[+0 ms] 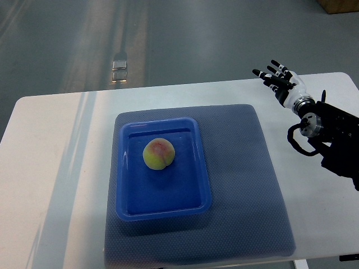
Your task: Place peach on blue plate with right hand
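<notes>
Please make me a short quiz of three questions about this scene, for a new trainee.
1. True or false: the peach lies on the mat.
2. Right hand: A) holds the peach B) open, empty C) rests in the plate.
3. What lies under the plate?

Key: 1 false, it is in the plate; 2 B; 3 the mat, on the white table.

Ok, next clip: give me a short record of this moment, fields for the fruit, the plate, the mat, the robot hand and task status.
peach: lying in the blue plate, upper middle
blue plate: rectangular, on the mat
mat: blue-grey, on the white table
right robot hand: open, empty, at the table's far right edge
left robot hand: not in view
status: peach already on plate
</notes>
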Available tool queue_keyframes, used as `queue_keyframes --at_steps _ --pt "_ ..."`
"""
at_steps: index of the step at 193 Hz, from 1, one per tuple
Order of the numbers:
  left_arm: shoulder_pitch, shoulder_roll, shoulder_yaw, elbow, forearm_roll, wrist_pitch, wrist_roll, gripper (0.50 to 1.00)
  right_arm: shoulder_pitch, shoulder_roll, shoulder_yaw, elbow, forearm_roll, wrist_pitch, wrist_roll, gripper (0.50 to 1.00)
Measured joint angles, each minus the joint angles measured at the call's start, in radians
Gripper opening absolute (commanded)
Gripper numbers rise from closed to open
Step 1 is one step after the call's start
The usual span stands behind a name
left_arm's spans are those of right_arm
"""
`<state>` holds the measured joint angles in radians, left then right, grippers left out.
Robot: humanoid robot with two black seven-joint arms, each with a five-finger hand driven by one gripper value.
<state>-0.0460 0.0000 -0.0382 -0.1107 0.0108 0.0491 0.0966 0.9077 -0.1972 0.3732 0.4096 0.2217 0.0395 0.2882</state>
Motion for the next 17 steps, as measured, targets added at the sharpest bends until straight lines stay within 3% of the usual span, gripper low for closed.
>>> queue_keyframes --at_steps 17 --pt "0.0 0.0 0.0 -0.001 0.0 0.0 0.0 1.0 -0.007 0.019 0.051 0.003 -0.008 0.0 0.0 0.932"
